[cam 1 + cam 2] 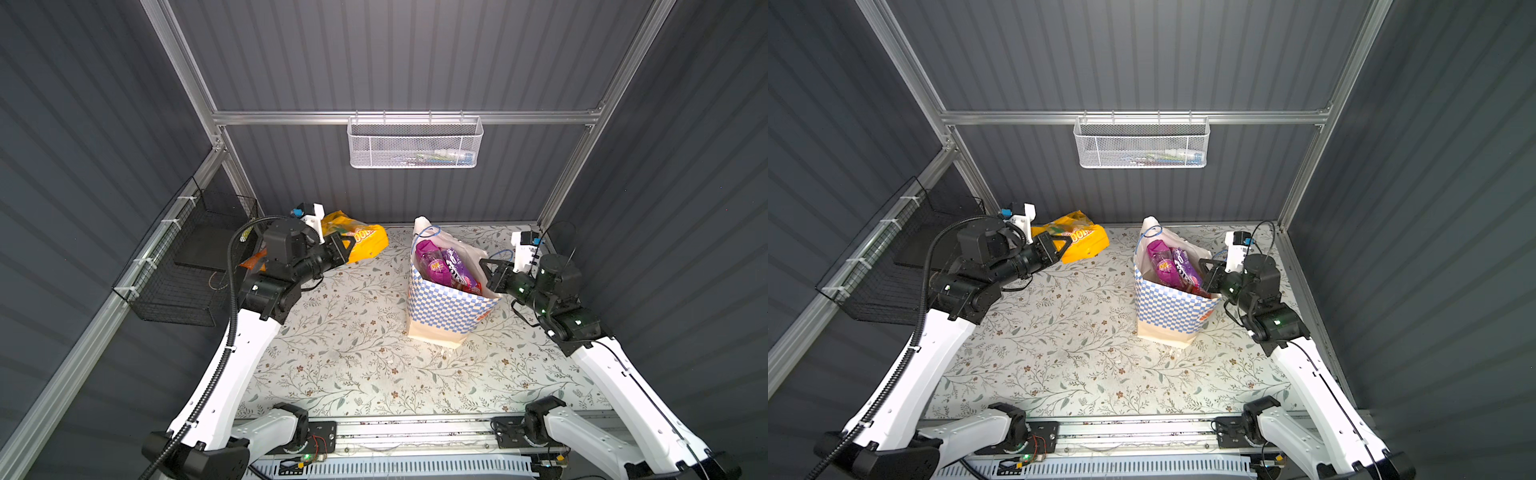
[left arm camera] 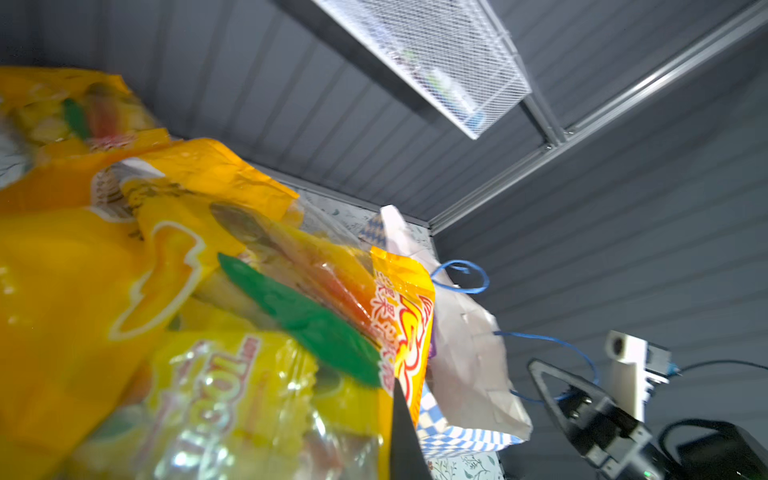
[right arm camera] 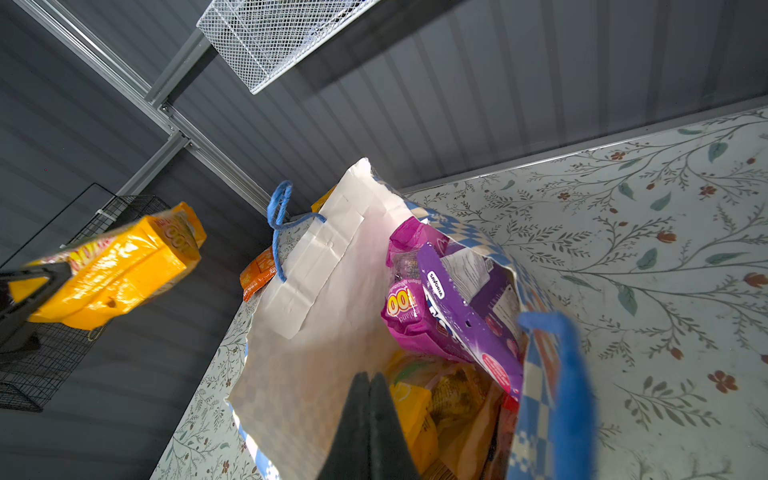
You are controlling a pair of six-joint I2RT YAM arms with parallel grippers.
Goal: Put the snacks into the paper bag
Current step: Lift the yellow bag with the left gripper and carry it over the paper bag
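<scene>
A: While left pincer (image 1: 348, 248) pinches a yellow packet (image 1: 368, 243), how far along?
B: Several packets (image 1: 451, 266) in bag (image 1: 449, 309), well ahead of its tips. Orange packet (image 1: 252, 261) waits behind it. Right pincer (image 1: 484, 264) pressed together at bag rim.

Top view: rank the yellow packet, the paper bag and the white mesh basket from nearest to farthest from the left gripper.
1. yellow packet: held by the left gripper, at the back left.
2. paper bag: standing on the table to the gripper's right.
3. white mesh basket: hung high on the back wall rail.
</scene>
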